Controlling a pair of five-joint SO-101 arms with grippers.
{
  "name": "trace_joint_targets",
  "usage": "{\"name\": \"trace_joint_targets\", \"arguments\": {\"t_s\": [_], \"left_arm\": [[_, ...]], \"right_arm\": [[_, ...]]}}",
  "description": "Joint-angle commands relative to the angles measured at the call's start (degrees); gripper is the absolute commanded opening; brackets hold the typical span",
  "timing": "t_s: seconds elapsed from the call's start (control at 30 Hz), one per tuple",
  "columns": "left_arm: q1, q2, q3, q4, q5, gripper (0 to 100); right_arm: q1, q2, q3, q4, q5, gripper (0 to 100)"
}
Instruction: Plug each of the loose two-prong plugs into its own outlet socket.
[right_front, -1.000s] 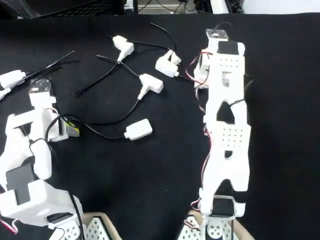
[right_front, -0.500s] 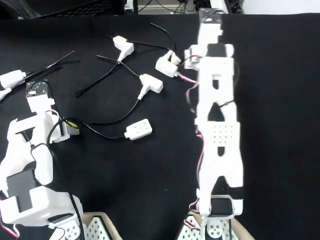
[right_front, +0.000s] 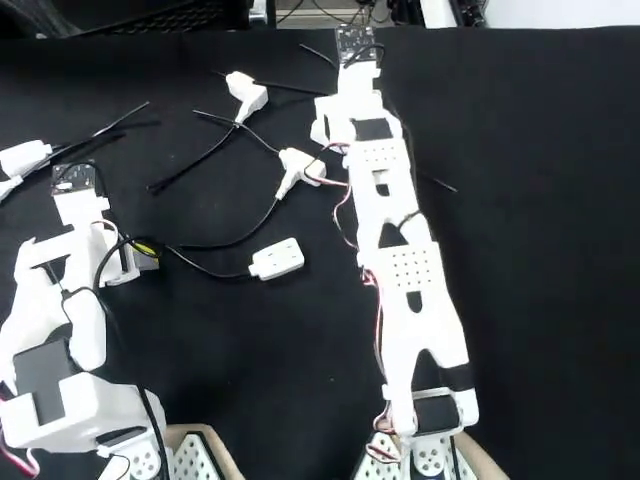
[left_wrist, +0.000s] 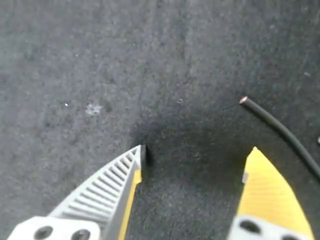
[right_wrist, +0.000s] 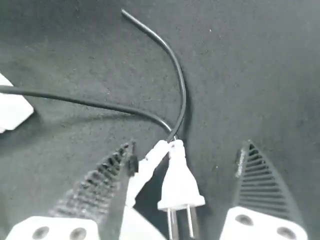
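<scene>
The right gripper (right_wrist: 188, 146) is wide open. A white plug (right_wrist: 177, 186) lies between its fingers, with its two prongs pointing back at the camera. The left gripper (left_wrist: 197, 148) is open too, over the black cloth (left_wrist: 100, 60), near the end of a black wire (left_wrist: 280, 131). A white socket (right_front: 277, 258) lies between the arms.

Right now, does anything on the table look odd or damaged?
Yes. The black cord beside the left gripper ends in a bare cut tip, joined to nothing. A second cord by the right gripper also ends loose.
</scene>
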Motion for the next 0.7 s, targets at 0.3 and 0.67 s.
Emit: {"name": "trace_joint_targets", "arguments": {"t_s": [0.3,0.67], "left_arm": [[-0.1,-0.8,0.3,-0.3,0.4,32],[0.0,-0.8,0.3,-0.3,0.4,32]], "right_arm": [[4.4,-1.0,-3.1,-1.0,0.0,30.7],[2.0,2.6,-1.6,3.3,-0.1,22.1]]}}
